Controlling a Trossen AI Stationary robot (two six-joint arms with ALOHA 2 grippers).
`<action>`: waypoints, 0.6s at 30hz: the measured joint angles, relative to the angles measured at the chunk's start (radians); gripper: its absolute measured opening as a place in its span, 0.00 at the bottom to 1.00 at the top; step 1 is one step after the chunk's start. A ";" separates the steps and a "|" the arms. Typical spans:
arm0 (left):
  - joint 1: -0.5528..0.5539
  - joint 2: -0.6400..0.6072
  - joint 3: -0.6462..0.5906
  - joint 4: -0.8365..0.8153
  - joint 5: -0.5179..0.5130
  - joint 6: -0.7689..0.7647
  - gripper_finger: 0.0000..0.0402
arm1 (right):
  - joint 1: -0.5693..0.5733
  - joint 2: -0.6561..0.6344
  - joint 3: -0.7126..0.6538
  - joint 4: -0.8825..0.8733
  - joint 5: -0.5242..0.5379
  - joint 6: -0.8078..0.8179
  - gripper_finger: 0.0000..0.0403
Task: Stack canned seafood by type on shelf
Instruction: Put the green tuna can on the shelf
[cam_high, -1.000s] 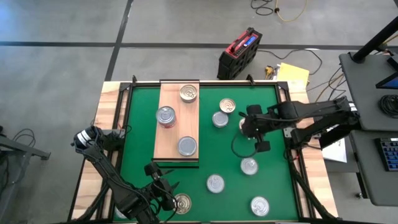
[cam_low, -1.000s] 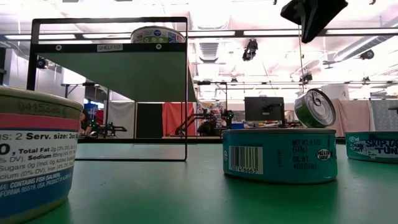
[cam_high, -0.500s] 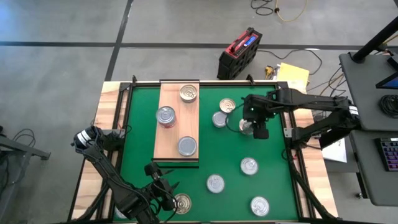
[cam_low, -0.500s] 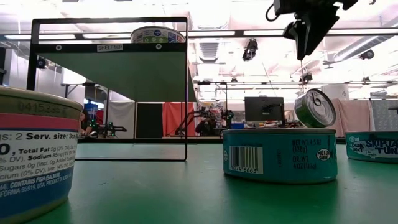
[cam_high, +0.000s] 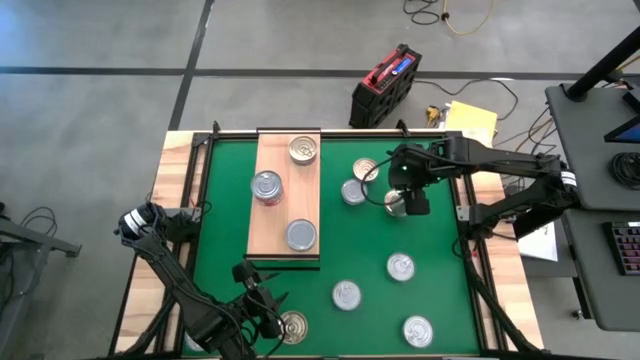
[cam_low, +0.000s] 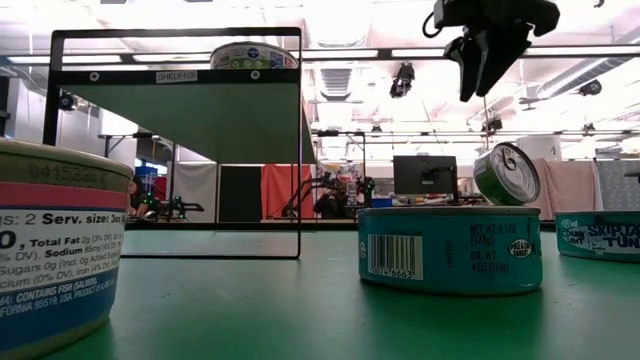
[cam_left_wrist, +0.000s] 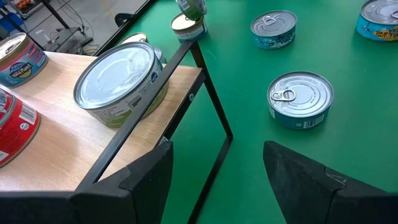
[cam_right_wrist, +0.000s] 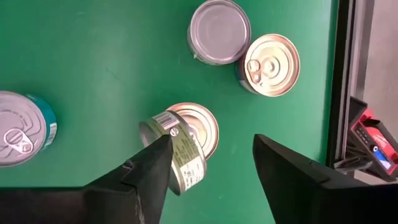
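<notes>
Right tool (cam_right_wrist: 208, 165) shifted over tilted tin (cam_right_wrist: 181, 144), fingers parted, holding nothing

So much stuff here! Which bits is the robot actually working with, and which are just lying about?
Part of the job:
- tins scattered on the green mat
- wooden shelf, three tins on it
- right gripper, open above a tin
- left gripper, open, waiting by the shelf

Just lying about:
- red and black case
- yellow papers

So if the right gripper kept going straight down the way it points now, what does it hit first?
Most likely the tilted can leaning on another tin directly below the right gripper, whose fingers stand open; depth is hard to judge.
</notes>
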 joint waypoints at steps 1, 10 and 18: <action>0.000 0.000 0.000 0.000 0.000 0.000 0.58 | 0.000 0.000 0.000 0.001 0.000 0.007 0.54; 0.000 0.000 0.000 0.001 -0.001 0.014 0.58 | -0.052 0.117 0.000 -0.063 0.002 0.005 0.70; 0.000 0.000 0.000 0.007 -0.001 0.017 0.58 | -0.057 0.219 0.000 -0.135 -0.058 -0.106 0.78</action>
